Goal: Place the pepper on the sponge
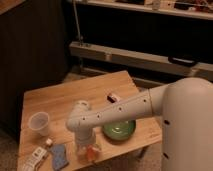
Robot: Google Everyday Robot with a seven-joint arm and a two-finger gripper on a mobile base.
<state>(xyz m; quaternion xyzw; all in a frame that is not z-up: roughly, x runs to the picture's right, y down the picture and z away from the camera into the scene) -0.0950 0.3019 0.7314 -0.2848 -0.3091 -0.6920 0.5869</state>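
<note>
Pincer [88, 149] low at wooden table [60, 102] front edge, by orange pepper [92, 153], blue sponge [59, 156] beside, green bowl [119, 130] near

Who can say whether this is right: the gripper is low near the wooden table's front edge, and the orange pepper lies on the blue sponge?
One part is wrong. The camera view shows the orange pepper off the blue sponge, between it and the green bowl. The gripper is indeed low near the wooden table's front edge, right at the pepper.

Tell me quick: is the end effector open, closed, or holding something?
End effector: down at the pepper near the sponge; open, closed or holding something cannot be told.
</note>
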